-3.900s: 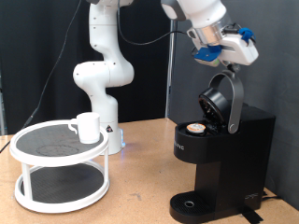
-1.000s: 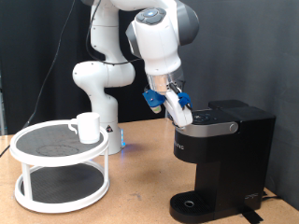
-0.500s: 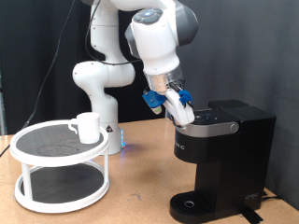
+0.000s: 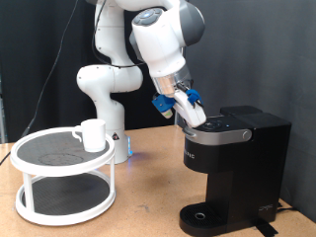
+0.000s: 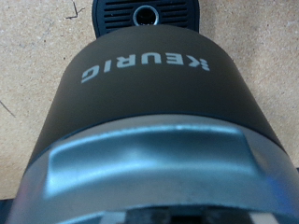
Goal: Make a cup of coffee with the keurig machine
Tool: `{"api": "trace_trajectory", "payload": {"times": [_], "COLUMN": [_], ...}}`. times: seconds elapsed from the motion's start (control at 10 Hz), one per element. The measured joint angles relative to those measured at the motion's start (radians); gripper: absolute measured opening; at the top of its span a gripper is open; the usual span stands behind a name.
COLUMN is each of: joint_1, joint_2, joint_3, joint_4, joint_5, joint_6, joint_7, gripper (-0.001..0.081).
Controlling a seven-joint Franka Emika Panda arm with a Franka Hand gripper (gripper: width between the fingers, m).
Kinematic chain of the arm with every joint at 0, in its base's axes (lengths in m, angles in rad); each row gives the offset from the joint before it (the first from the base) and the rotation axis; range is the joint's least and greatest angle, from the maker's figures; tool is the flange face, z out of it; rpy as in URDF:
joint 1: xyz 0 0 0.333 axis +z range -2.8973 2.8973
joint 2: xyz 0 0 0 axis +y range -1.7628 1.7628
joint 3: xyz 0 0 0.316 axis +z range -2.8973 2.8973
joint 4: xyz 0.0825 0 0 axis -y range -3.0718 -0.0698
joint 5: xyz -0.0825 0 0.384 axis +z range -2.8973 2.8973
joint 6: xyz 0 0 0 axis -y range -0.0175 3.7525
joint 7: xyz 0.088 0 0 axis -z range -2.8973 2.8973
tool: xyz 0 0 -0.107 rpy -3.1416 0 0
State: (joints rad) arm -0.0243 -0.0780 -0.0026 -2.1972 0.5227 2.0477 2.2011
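Note:
The black keurig machine (image 4: 232,158) stands at the exterior view's right with its lid down. My gripper (image 4: 197,118) is at the front top edge of the lid, touching or just off it. Its fingertips just show at the bottom edge of the wrist view, which is filled by the machine's rounded front with the KEURIG lettering (image 5: 149,63) and, beyond it, the round drip base (image 5: 148,13). The white cup (image 4: 92,134) stands upright on the top shelf of a white two-tier stand (image 4: 39,164) at the exterior view's left, far from the gripper. Nothing stands on the drip base (image 4: 205,216).
The arm's white base column (image 4: 109,84) rises behind the stand. The wooden tabletop (image 4: 148,197) lies between the stand and the machine. A black curtain hangs behind everything.
The lid, open with a pod in it 3.9 s ago, is now down. The gripper has come from above the lid to its front edge, shifting only slightly in the last second.

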Motion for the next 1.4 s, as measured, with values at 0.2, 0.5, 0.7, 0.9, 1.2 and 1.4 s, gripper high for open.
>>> {"api": "trace_trajectory", "payload": {"times": [0.2, 0.5, 0.7, 0.9, 1.2, 1.4], "joint_1": [0.000, -0.001, -0.001, -0.001, -0.017, -0.030], "joint_2": [-0.052, -0.151, -0.149, -0.186, -0.286, -0.346], "joint_3": [-0.003, -0.023, -0.023, -0.035, -0.053, -0.068], "joint_4": [-0.040, -0.081, -0.086, -0.136, -0.250, -0.304], "joint_5": [0.068, 0.135, 0.141, 0.208, 0.231, 0.203], "joint_6": [0.033, -0.013, -0.010, -0.007, -0.010, -0.066], "joint_7": [-0.032, -0.080, -0.084, -0.107, -0.093, -0.116], "gripper": [0.0000, 0.0000, 0.0000, 0.0000, 0.0000, 0.0000]}}
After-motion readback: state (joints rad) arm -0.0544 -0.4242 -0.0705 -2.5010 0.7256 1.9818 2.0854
